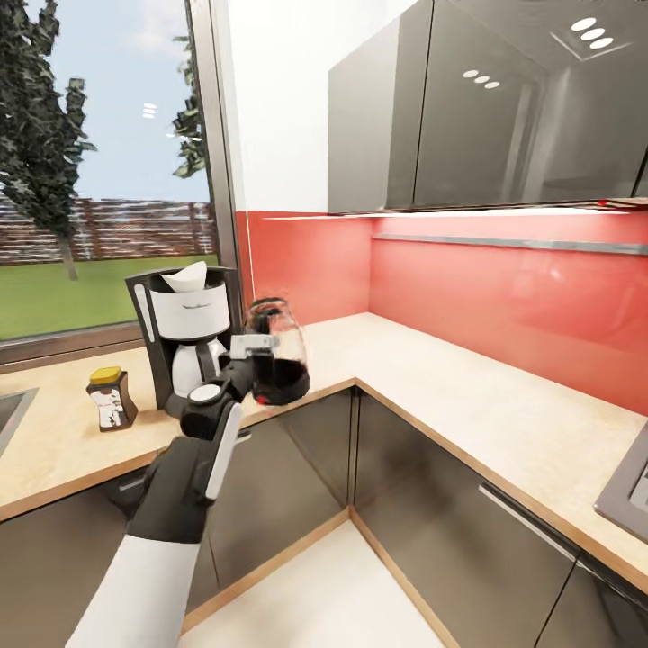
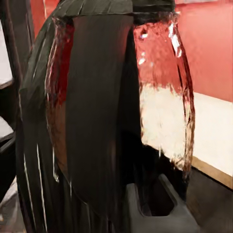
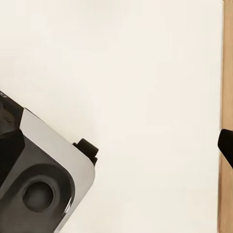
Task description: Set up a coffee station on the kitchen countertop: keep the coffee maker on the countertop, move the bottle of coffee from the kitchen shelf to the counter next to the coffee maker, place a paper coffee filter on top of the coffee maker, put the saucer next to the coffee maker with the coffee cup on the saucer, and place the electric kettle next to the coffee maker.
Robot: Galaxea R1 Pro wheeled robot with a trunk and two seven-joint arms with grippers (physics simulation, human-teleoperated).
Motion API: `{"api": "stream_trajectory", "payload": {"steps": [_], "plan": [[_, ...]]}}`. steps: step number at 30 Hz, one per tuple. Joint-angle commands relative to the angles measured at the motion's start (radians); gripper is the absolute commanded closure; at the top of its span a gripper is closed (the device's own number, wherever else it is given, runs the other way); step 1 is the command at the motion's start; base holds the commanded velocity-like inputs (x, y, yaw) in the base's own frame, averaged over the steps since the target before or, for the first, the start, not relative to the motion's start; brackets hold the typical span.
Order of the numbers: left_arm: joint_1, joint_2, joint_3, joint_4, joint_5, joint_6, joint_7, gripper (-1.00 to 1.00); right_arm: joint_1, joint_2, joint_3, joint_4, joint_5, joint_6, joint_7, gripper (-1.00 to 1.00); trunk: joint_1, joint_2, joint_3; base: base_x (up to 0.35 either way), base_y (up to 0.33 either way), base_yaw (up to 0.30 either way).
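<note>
One arm, the left, reaches out over the front edge of the countertop [image 1: 72, 450], and its left gripper [image 1: 255, 354] is clamped on the black handle of the electric kettle [image 1: 281, 349], held upright above the worktop's inner corner. Just beside it stands the coffee maker [image 1: 187, 337] with the paper coffee filter [image 1: 186, 278] on top. Past that, the bottle of coffee [image 1: 111, 398] sits near the front edge. Whether the right gripper's fingers are open or closed cannot be told.

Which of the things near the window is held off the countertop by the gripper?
The electric kettle, in the left gripper. The coffee maker and the bottle of coffee both stand on the countertop.
</note>
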Motion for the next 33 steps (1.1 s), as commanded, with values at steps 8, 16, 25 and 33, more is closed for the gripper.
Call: {"api": "stream_trajectory", "payload": {"steps": [8, 16, 25, 33], "plan": [[-0.125, 0.000, -0.022, 0.083, -0.002, 0.007, 0.038, 1.00, 0.000, 0.000, -0.008, 0.000, 0.004, -0.002, 0.008, -1.00, 0.000, -0.001, -0.001, 0.000, 0.000, 0.000], [-0.157, 0.000, -0.032, 0.166, -0.003, -0.014, 0.041, 1.00, 0.000, 0.000, -0.008, -0.001, 0.005, -0.002, 0.008, -1.00, 0.000, -0.001, -0.001, 0.000, 0.000, 0.000], [-0.159, 0.000, -0.023, 0.187, -0.003, -0.069, 0.066, 1.00, 0.000, 0.000, -0.008, 0.001, 0.005, -0.002, 0.008, -1.00, 0.000, -0.001, -0.001, 0.071, -0.051, 0.000], [-0.159, 0.000, -0.018, 0.189, -0.003, -0.111, 0.068, 1.00, 0.000, 0.001, -0.009, 0.002, 0.005, -0.003, 0.007, -1.00, 0.000, -0.001, -0.001, 0.086, -0.068, 0.000]]}}
